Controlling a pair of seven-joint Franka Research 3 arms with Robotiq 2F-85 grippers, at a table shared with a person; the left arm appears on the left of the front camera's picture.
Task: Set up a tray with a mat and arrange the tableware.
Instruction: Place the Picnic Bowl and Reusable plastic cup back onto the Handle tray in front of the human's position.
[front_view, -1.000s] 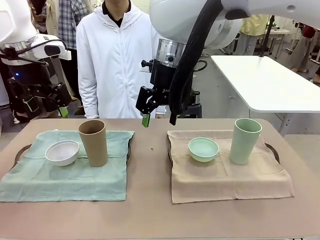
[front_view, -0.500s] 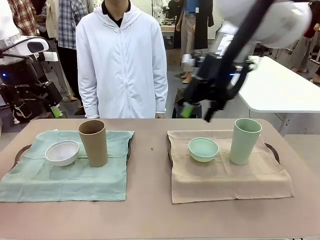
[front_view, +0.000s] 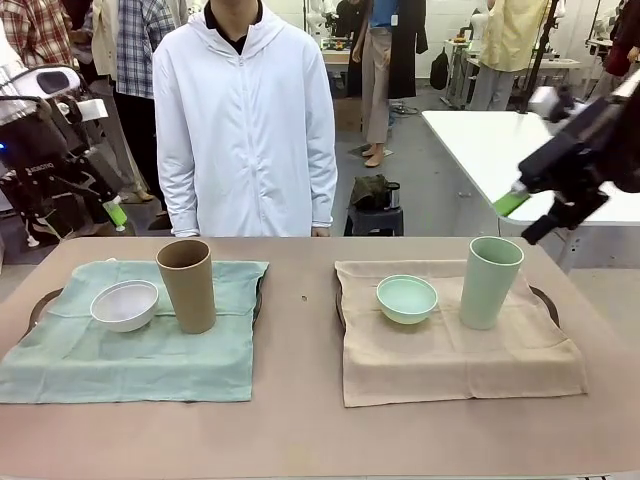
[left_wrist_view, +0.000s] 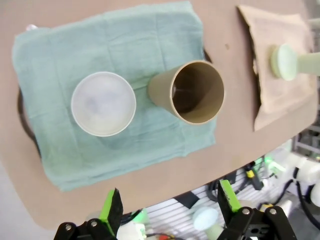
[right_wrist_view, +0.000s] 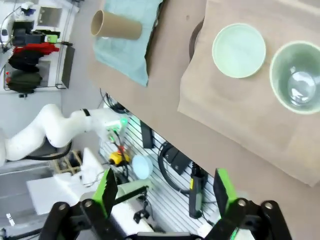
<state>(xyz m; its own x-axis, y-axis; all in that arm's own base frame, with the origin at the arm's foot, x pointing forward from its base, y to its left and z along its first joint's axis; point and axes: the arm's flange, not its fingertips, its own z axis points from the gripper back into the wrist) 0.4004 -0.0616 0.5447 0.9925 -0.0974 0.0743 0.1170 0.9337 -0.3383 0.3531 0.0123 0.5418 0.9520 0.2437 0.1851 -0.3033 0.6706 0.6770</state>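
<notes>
Worktop (front_view: 300, 420), tan, flat, spanning the lower half of the front view. Items as follows.

Item 1: dark tray (front_view: 40, 300) at lower left, its rim peeking out from under a mint-green cloth mat (front_view: 130, 365) draped over it. On the mat, a small white bowl (front_view: 124, 305), upright, left of a tall tan-brown cup (front_view: 186, 285), upright; the two stand just beside each other.

Item 2: second dark tray (front_view: 545, 298) at lower right, under a beige cloth mat (front_view: 450, 355). On it, a small mint-green bowl (front_view: 407, 299), upright, left of a tall mint-green cup (front_view: 489, 281), upright, a clear gap between them.

Item 3: left gripper (front_view: 112, 212), black with green pads, at the left edge of the frame, raised above and behind the green mat, jaws wide, nothing between them. Its wrist view looks straight down on the white bowl (left_wrist_view: 103, 103) and the tan-brown cup (left_wrist_view: 192, 91), both well below the fingers.

Item 4: right gripper (front_view: 520, 208), at the upper right, raised above and behind the mint-green cup, jaws wide, empty. Its wrist view shows the mint-green bowl (right_wrist_view: 239, 50) and mint-green cup (right_wrist_view: 297, 75) from above.

Judgement: both settings look complete. Each arm is nearer its own tray, and any further pick would first need moving across and turning to line up with a cup's vertical long axis.

Person in a white zip jacket (front_view: 245, 120) stands at the far side, centre-left.
</notes>
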